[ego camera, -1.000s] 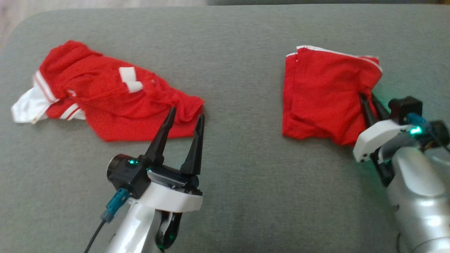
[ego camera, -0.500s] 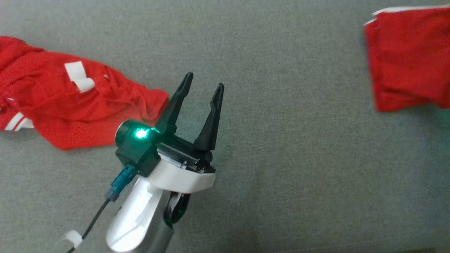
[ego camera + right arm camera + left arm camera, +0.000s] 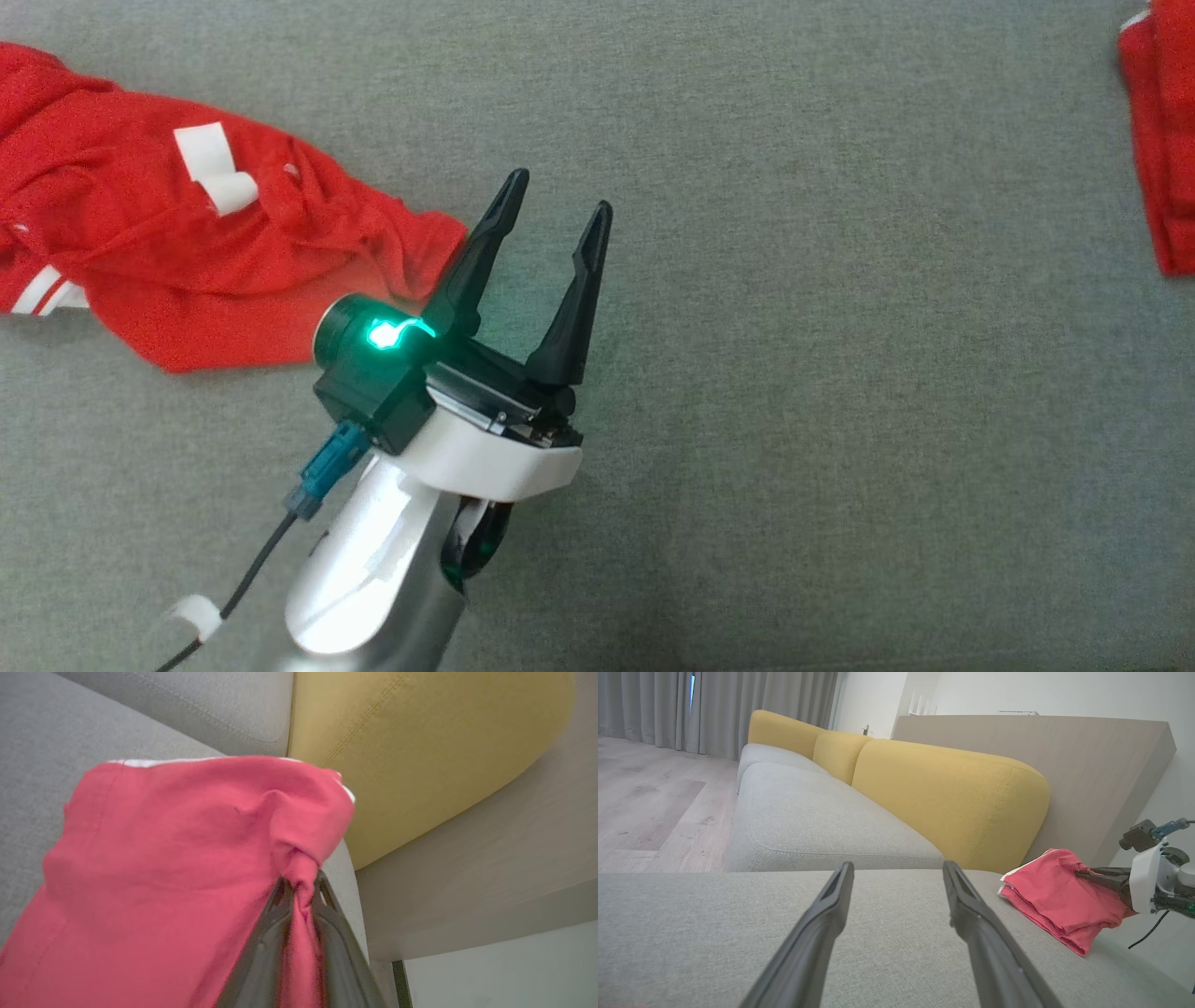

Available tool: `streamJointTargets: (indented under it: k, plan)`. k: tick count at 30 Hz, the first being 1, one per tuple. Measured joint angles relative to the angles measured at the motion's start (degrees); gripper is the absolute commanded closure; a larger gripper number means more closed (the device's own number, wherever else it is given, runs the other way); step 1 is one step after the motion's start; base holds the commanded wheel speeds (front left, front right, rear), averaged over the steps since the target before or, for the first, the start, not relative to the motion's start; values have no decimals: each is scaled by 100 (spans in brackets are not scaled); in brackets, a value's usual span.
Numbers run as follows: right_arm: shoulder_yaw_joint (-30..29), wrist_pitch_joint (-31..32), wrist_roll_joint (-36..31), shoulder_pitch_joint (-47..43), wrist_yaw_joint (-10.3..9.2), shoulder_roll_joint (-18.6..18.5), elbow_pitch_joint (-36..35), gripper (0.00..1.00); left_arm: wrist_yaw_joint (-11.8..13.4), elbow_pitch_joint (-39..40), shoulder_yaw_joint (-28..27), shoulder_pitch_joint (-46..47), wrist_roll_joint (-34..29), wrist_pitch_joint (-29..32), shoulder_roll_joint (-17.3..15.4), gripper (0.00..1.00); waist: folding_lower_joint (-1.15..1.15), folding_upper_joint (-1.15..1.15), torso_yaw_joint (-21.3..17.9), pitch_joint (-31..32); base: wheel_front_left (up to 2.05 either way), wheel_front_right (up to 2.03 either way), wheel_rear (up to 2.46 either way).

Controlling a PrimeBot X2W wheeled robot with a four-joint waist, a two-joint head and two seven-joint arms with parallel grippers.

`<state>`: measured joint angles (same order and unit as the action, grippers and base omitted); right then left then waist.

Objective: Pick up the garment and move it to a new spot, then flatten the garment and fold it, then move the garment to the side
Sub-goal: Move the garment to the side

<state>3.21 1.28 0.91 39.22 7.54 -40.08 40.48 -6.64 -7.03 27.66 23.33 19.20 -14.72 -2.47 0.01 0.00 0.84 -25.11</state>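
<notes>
The garment (image 3: pixel 177 858), red with a white hem and folded, lies near the right end of a grey sofa seat (image 3: pixel 794 420). My right gripper (image 3: pixel 301 881) is starting to open around a bunched fold at its near edge. The left wrist view has the same garment (image 3: pixel 1055 896) with the right gripper (image 3: pixel 1080 875) reaching into it from the right. In the head view just a strip of the garment (image 3: pixel 1162 140) is visible at the right edge. My left gripper (image 3: pixel 558 194) hovers open over bare seat, holding nothing, with its fingers (image 3: pixel 831 914) spread wide.
A second red garment (image 3: pixel 187 243), crumpled, with white trim and a white label, lies left of my left gripper, close to its left finger. Yellow back cushions (image 3: pixel 948 798) and a wooden panel (image 3: pixel 1087 765) rise behind the seat. The seat's end (image 3: pixel 350 882) falls away beside the folded garment.
The head camera has moved closer, so both garments have slid outward in the picture. The left gripper stays open. The right gripper is starting to open around the fold.
</notes>
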Motion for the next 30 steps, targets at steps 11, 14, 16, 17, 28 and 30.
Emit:
streamJointTargets:
  k: [11,14,16,17,28,30]
  plan:
    - [-625,-241,14,-138,0,790,-660,0,-41,-57,-242,-30,43,0,2,0,-1,0,87,370,0,0,0]
    - [-638,-320,119,-267,0,1306,-1048,0,-35,-118,-402,-127,49,0,1,0,-1,0,94,593,0,0,0]
    - [-597,-383,221,-341,0,1653,-1359,0,-32,-170,-508,-276,48,0,3,0,-1,0,96,758,0,0,0]
    - [-544,-387,222,-381,0,1802,-1524,0,-15,-191,-566,-363,47,0,3,0,-1,0,97,846,0,0,0]
    - [-537,-569,769,-1468,-1,3344,-2915,0,58,-187,-1202,-1129,-169,0,-1,0,-2,0,205,1751,0,0,0]
    - [-541,-695,771,-1788,0,3470,-2942,0,57,-190,-1239,-1254,-240,0,-2,0,-2,0,235,1835,0,0,0]
